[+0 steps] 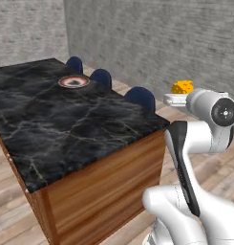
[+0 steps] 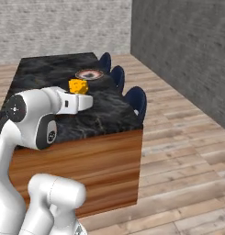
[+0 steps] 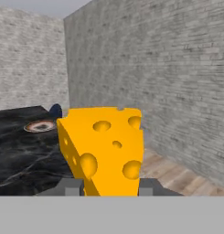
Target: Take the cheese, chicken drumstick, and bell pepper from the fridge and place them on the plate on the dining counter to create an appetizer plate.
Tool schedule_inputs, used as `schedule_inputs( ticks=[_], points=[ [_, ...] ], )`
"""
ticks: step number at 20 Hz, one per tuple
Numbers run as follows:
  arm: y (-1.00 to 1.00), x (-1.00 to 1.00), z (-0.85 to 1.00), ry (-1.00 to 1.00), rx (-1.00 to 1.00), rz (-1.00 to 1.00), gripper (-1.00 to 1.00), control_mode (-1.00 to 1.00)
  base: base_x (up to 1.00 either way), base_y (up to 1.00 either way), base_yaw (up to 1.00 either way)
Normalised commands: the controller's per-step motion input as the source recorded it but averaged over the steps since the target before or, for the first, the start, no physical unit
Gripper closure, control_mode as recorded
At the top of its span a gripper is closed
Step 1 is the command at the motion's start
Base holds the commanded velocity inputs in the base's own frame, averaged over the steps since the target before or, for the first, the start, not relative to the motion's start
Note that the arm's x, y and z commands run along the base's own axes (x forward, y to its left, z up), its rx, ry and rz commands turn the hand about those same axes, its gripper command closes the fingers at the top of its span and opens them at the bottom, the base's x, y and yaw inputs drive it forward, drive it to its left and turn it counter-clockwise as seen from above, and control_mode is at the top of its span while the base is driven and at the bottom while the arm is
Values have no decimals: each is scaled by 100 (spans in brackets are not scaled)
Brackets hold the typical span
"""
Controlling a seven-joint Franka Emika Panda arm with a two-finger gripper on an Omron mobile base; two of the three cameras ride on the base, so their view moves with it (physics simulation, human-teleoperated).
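The dining counter (image 1: pixel 66 119) was a broad slab of polished black marble veined white on a wooden base, with the round, orange-rimmed plate (image 1: pixel 74 82) near its far end. The gripper (image 3: pixel 109 186) was closed on the cheese (image 3: pixel 104 148), held in the air well short of the plate. The holed yellow wedge looked light, firm and smooth, best pinched across its 2 flat faces.
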Motion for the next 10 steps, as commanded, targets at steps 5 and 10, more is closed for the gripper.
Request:
schedule_inputs(
  ticks=[5, 10],
  points=[
    [0, 0, 0, 0, 0, 0, 100, 100, 8, -100, 0],
    [0, 0, 0, 0, 0, 0, 100, 100, 4, -100, 4]
  ],
)
